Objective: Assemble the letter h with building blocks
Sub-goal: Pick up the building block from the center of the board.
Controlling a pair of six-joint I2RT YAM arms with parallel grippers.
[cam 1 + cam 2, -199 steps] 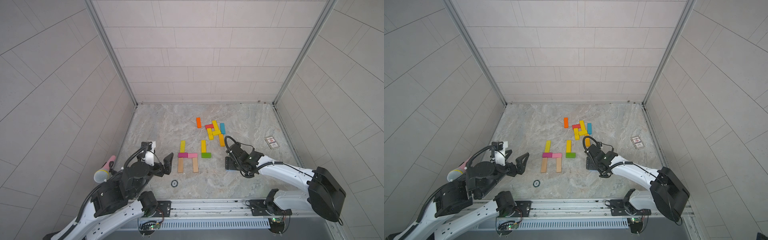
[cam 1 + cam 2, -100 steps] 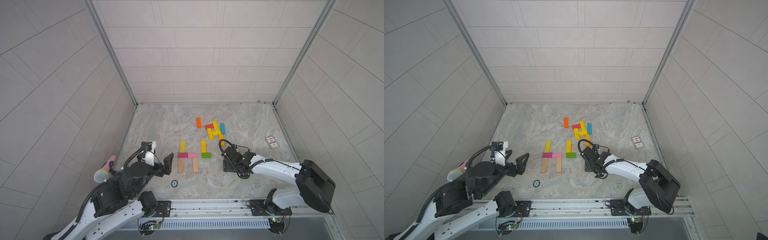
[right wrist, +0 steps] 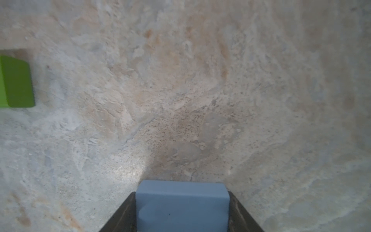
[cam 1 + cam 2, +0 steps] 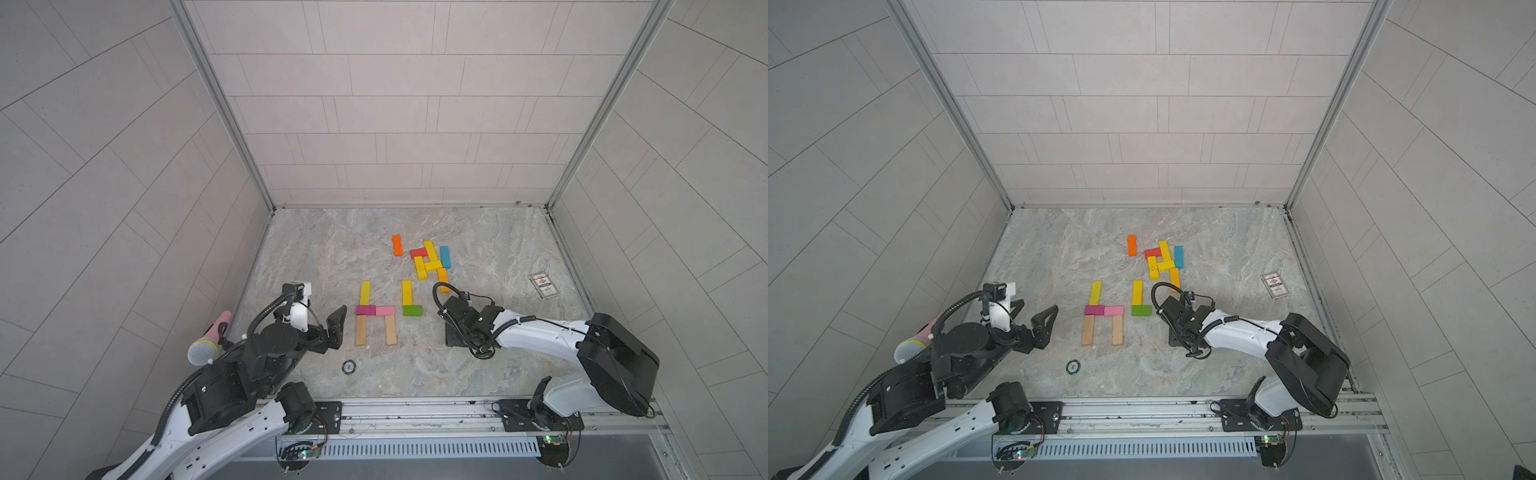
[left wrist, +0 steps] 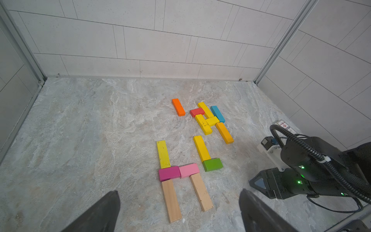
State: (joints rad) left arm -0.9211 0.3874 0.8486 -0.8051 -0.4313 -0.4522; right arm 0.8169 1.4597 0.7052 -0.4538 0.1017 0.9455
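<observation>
Right wrist view: we find the right gripper (image 3: 181,193) clamped on a blue block (image 3: 182,206), with both dark fingers (image 3: 122,217) flush against its sides. The block sits low over the marbled table (image 3: 180,90); we cannot tell whether it touches the surface. A green block (image 3: 16,82) lies apart from it.

In both top views this gripper is down at the table just to the right of the green block, without touching it.

The left gripper (image 5: 179,191) stands wide open and holds nothing. It is poised near the front, to the left of the assembly.

In a top view the assembly lies at mid-table. A yellow bar (image 4: 365,292) meets a magenta block (image 4: 365,310) at its near end, and a pink block (image 4: 385,310) touches the magenta one on the right. Two plain wood bars (image 4: 360,329) run from these toward the front. To the right, across a gap, a second yellow bar (image 4: 407,292) ends at the green block.

Farther back we note a cluster of spare blocks (image 4: 428,259) in yellow, red, teal and orange, with a lone orange bar (image 4: 397,244) just beside it.

A printed card (image 4: 543,285) lies near the right edge. A small round disc (image 4: 348,366) lies near the front, and a microphone (image 4: 208,343) rests at the left wall.
</observation>
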